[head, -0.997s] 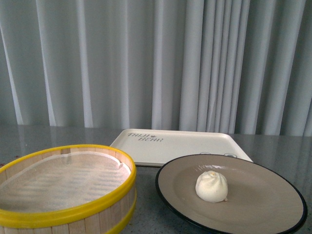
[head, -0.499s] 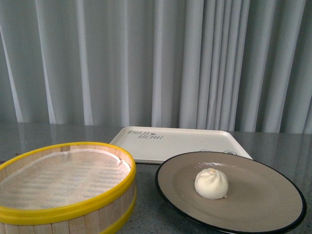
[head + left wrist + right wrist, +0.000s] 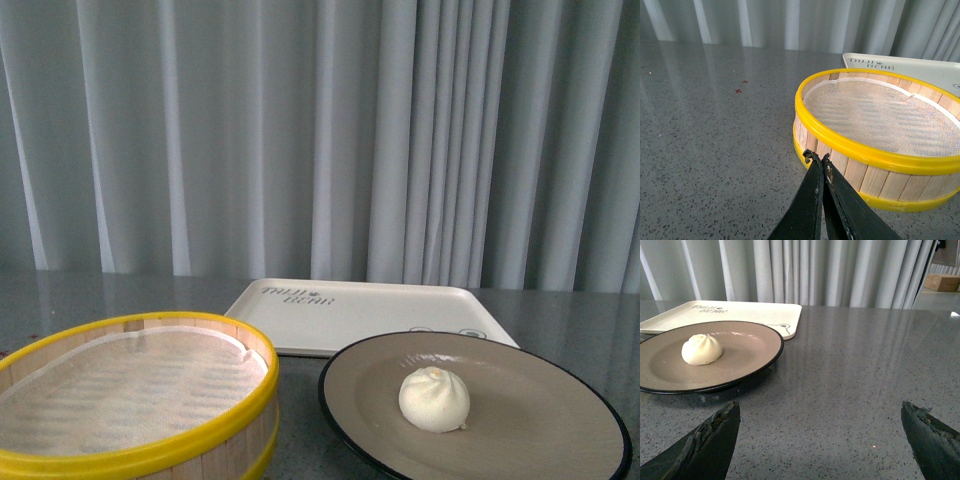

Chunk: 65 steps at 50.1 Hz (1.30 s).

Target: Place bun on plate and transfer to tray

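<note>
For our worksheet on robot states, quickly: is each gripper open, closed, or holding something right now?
Left black gripper: closed, holding nothing.
Right black gripper: open wide, holding nothing.

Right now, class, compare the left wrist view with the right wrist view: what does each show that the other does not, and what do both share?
Only the left wrist view shows the yellow-rimmed basket and the left gripper, its jaws shut just in front of the basket. Only the right wrist view shows the bun lying on the plate and the right gripper, its jaws wide open. Both show the tray, the grey table and the curtain.
</note>
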### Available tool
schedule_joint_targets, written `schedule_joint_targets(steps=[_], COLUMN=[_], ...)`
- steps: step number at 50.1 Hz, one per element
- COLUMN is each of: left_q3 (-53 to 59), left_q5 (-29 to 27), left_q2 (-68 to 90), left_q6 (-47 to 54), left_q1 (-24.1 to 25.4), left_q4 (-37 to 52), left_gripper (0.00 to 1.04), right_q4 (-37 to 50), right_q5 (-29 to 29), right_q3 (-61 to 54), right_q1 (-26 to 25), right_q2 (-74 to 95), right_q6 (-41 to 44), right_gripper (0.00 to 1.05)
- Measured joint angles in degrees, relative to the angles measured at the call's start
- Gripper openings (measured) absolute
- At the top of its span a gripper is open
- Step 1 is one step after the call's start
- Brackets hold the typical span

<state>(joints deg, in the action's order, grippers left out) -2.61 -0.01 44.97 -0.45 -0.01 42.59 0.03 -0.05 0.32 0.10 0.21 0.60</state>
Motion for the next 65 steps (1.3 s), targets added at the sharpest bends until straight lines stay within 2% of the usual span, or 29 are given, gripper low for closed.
schedule_joint_targets(steps=[41,65], left_q3=[1.2,1.2], left_q5=[0.0,0.0], left_q2=[-27.1,-35.1], left_q6=[0.0,0.0], left_q1=[0.0,0.0], left_q4=[-24.5,-32.6], left_gripper=[0.04,0.04], right_q4=[0.0,0.0], right_q5=[0.0,0.0], right_q3=[0.0,0.0], right_q1=[0.0,0.0], right_q2=[0.0,0.0], right_q6=[0.0,0.0], right_gripper=[0.96,0.96])
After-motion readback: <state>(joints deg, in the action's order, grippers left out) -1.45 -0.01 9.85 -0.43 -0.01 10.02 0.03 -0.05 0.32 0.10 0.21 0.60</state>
